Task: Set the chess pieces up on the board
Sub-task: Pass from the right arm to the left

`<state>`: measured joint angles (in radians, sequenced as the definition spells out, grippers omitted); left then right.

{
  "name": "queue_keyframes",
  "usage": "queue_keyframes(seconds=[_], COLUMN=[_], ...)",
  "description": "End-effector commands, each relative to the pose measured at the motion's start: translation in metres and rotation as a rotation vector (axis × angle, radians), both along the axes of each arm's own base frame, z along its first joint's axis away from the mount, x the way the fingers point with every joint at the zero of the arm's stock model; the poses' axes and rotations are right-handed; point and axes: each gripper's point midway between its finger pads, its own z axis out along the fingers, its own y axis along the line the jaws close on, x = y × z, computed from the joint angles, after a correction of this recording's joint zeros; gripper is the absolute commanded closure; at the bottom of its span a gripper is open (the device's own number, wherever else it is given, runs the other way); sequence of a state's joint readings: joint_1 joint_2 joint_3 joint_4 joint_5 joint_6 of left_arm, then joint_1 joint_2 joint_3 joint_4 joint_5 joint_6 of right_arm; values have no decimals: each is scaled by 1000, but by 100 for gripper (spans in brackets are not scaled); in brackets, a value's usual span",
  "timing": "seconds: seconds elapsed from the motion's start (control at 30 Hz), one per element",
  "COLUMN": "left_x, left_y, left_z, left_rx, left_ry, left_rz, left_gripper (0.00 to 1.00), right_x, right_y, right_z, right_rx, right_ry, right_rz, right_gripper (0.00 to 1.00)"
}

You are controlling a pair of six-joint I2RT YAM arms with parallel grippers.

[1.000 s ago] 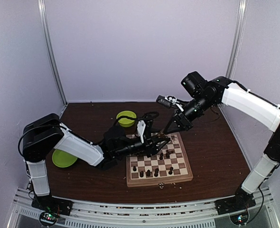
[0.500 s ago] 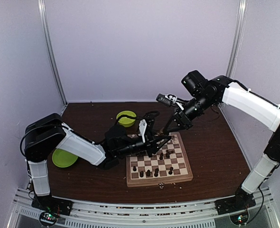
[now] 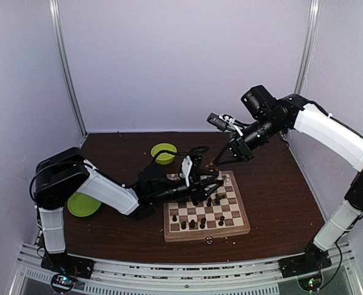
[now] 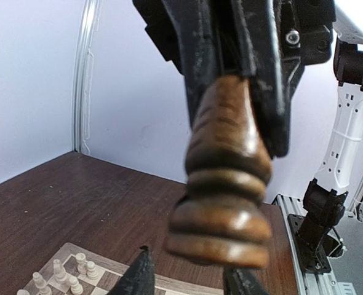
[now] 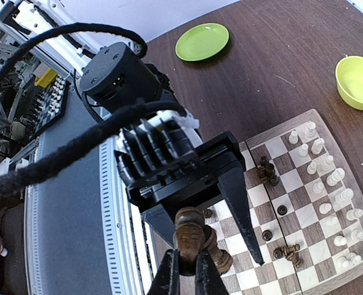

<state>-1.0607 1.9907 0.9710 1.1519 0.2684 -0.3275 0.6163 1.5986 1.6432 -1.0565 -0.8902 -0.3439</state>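
Dark bench point(image 3: 280, 184), walls point(image 3: 187, 67) close on three sides. Board point(image 3: 235, 216) mid-bench, green bowl point(image 3: 163, 152) just behind. Right pincer point(image 3: 215, 165) clamps a brown chess piece point(image 5: 191, 233) over the board's far edge; left pincer point(image 3: 213, 184) is partly open just below it.

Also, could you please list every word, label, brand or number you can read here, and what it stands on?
No text can be read in any view.
The board, the dark chess piece held in the right pincer, the green bowl and the green plate bear no lettering.
The background clutter is too blurred to read.
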Motion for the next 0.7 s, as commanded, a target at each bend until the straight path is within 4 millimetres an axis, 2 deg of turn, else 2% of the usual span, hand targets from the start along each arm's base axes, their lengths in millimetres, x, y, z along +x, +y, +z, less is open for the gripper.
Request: queue_keyframes(seconds=[0.0, 0.33, 0.67], left_x=[0, 1, -1], left_y=[1, 4, 7], left_z=[31, 52, 62], left_rx=[-81, -130, -152], left_ry=[-67, -86, -93], left_rz=[16, 29, 24], left_gripper=[60, 62, 68], right_x=[-4, -4, -1], right_y=[-1, -1, -1], right_z=[8, 2, -3], right_rx=[36, 29, 20], right_ry=[1, 10, 16], right_rz=[2, 5, 0], right_gripper=[97, 97, 97])
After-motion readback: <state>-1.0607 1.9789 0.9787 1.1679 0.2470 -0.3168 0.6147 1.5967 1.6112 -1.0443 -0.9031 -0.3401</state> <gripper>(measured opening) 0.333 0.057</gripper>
